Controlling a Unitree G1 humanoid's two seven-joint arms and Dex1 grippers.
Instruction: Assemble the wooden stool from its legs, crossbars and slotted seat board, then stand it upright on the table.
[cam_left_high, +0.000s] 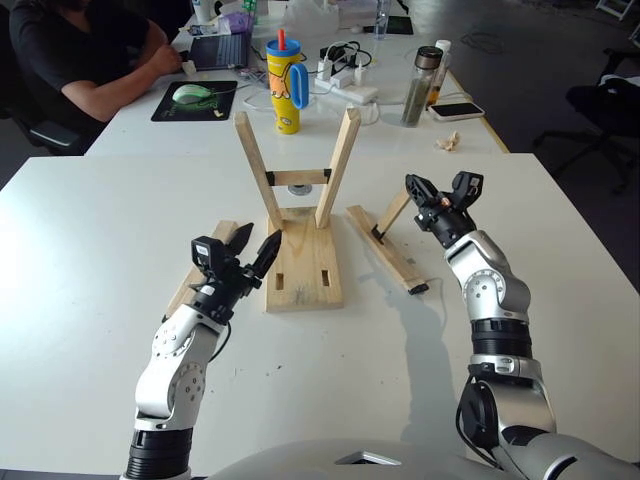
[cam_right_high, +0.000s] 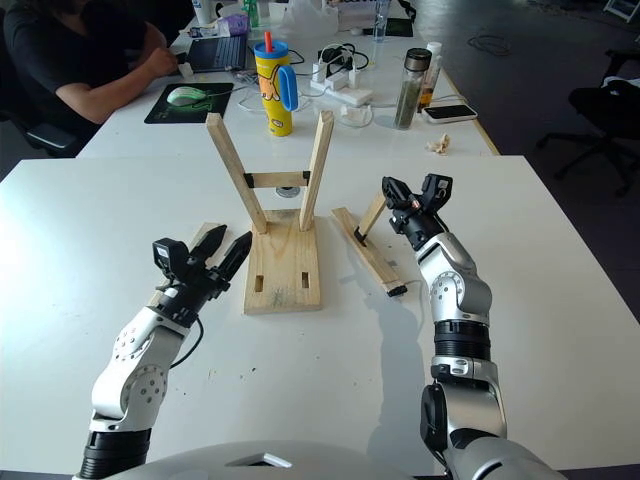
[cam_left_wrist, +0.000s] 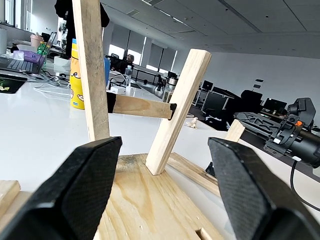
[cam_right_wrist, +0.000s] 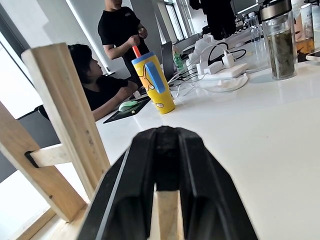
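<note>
Wooden seat board (cam_left_high: 303, 265) lies well inside table (cam_left_high: 80, 250) edges (left gripper (cam_left_high: 262, 234) agape beside it).

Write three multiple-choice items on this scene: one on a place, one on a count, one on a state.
1. The leg frame at the right gripper rests: A) right of the seat board B) on top of it C) on the far table
2. Count the upright legs in the board: A) none B) two C) four
3. The left gripper is: A) open B) shut empty C) shut on a leg
1 A: it lies beside the board's right edge. 2 B: two stand, joined by one crossbar. 3 A: its fingers stand apart.
</note>
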